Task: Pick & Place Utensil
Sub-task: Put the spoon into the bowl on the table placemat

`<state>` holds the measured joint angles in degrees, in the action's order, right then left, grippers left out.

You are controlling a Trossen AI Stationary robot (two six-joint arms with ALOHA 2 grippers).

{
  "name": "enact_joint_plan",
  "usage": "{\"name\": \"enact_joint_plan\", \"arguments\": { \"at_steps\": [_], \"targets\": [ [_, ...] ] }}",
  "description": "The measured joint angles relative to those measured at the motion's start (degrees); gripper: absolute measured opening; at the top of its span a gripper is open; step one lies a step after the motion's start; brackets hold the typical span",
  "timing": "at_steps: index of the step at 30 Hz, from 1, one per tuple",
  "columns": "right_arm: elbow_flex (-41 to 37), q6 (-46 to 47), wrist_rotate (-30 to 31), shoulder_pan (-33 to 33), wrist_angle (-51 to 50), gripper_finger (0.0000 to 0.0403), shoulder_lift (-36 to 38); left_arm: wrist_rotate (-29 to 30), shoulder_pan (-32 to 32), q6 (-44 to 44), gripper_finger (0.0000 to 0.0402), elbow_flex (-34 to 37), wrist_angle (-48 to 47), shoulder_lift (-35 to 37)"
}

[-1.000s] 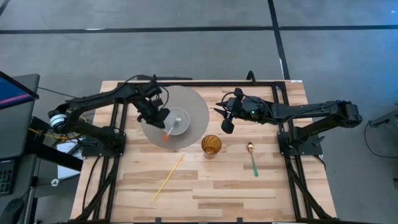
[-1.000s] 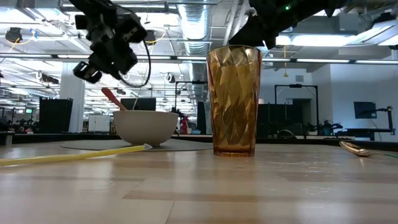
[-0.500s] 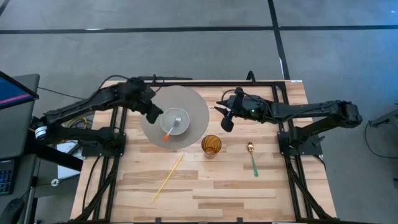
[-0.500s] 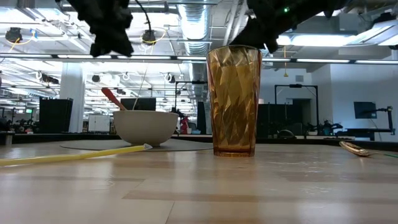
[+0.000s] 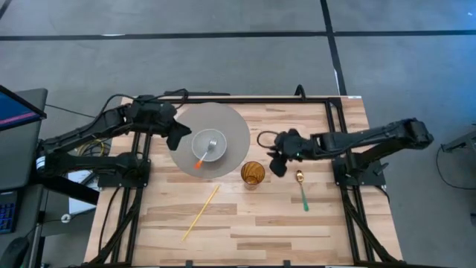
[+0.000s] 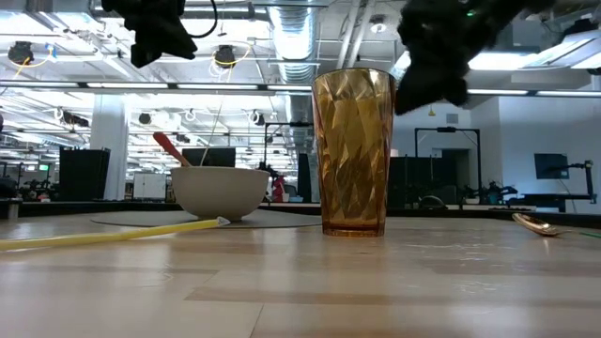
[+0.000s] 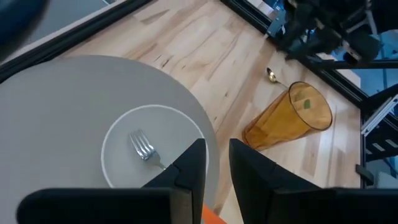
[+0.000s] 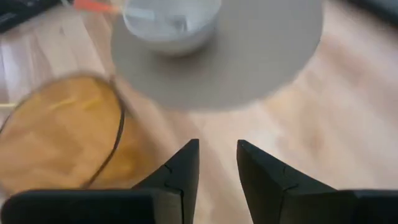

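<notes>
A fork (image 5: 207, 148) with an orange handle lies in the white bowl (image 5: 222, 142). Its tines (image 7: 142, 147) rest on the bowl's floor and its handle leans over the near-left rim. A spoon (image 5: 302, 190) with a gold bowl and a green handle lies flat on the wood, right of the amber glass (image 5: 252, 174). My left gripper (image 5: 178, 138) hovers over the grey mat's left edge, fingers a narrow gap apart, holding nothing (image 7: 217, 152). My right gripper (image 5: 278, 167) hangs between glass and spoon, just beyond them, narrowly open and empty (image 8: 217, 152).
The bowl stands on a round grey mat (image 5: 235, 125) at the table's far middle. A long yellow stick (image 5: 201, 212) lies slantwise on the near-left wood. The upright glass (image 6: 353, 155) stands just left of my right gripper. Black frame rails run along the far, left and right edges.
My left gripper has risen and turned, staying over the mat's left side; the fork stays in the bowl. My right gripper has moved toward the near edge and down, from beside the mat to the spot between glass and spoon.
</notes>
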<state>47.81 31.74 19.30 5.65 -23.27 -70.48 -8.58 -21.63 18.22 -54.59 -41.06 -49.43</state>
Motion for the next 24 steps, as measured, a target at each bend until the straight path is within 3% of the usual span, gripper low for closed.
{"name": "enact_joint_plan", "arguments": {
  "at_steps": [3,9,12,19,24],
  "targets": [
    [0.0,11.8,-2.4,3.1,-7.5,0.0102,0.0,0.0,0.0,0.0,0.0072,0.0,0.0,0.0],
    [0.0,44.2,-8.0,13.5,-27.1,0.0102,-1.8,0.1,0.0,-1.7,0.0072,0.0,0.3,0.0],
    [0.0,57.1,-11.1,19.7,-28.6,0.0102,-4.3,1.3,0.0,-4.2,0.0072,0.0,0.4,-0.1],
    [0.0,71.9,-17.5,27.8,-25.8,0.0102,-12.5,3.0,0.0,-4.5,0.0072,0.0,0.4,-0.1],
    [0.0,72.9,-20.8,28.0,-26.0,0.0102,-17.0,3.0,0.0,-4.5,0.0072,0.0,0.9,-0.1]
  ]
}}
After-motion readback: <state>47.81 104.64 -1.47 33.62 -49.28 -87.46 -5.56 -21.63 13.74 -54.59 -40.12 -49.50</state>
